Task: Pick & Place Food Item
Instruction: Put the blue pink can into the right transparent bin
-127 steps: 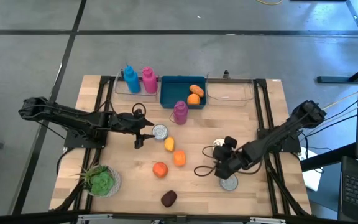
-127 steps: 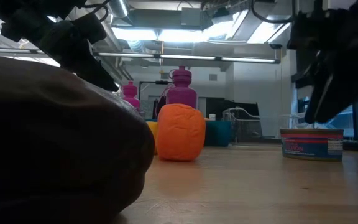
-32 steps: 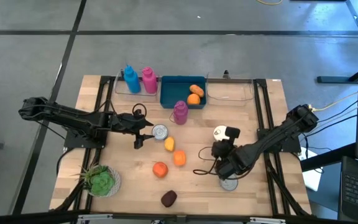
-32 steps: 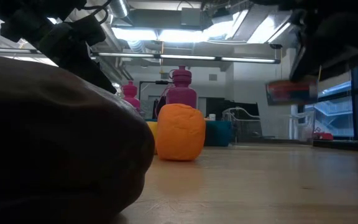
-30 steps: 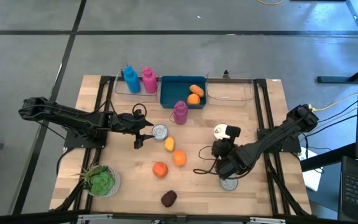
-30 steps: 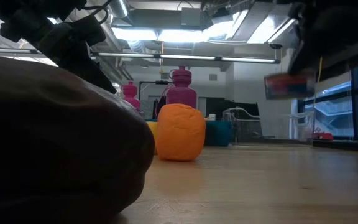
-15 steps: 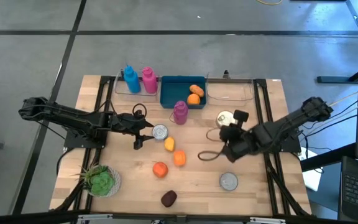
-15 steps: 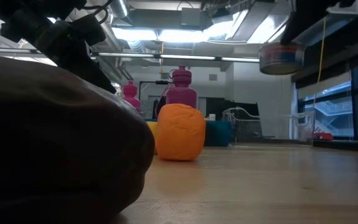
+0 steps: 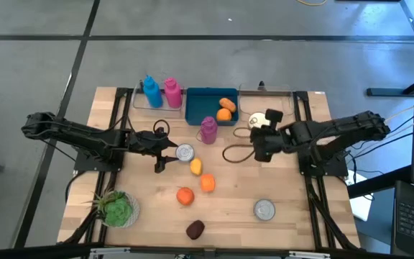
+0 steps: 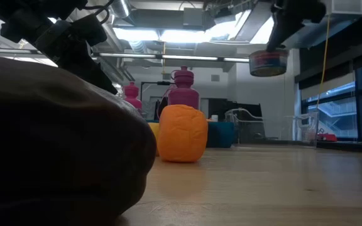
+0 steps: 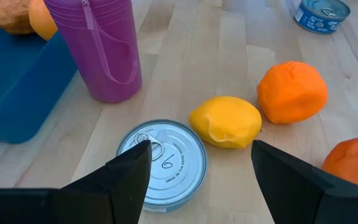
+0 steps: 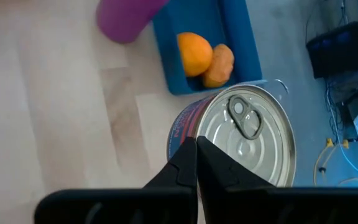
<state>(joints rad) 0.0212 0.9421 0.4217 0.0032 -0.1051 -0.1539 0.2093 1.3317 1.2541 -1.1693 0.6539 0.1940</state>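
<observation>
1. Carried up and across since half a sec ago, the held can (image 9: 259, 119) now hangs beside the blue bin (image 9: 201, 103) rather than over mid-table; right gripper (image 9: 261, 137) is clamped on its rim, fingers pinched tight together in the wrist view.
2. Low view: can (image 10: 268, 63) hangs well above the tabletop, w/ the arm above it mostly cut off by the frame's top edge.
3. Right wrist view: can's lid and pull tab (image 12: 247, 119) show clearly; label only partly readable. Bin behind holds an orange (image 12: 195, 51) and a tan food item (image 12: 219, 63), shape hard to make out.
4. Left gripper (image 9: 165, 155) hangs w/ jaws apart, holding nothing, just over a second can (image 11: 162, 165) near the purple bottle (image 11: 101, 46).
5. A third can (image 9: 264, 209) sits alone toward the table's near right.
6. Dark lump (image 10: 55, 144) fills the low view's left, hiding much of the table.
</observation>
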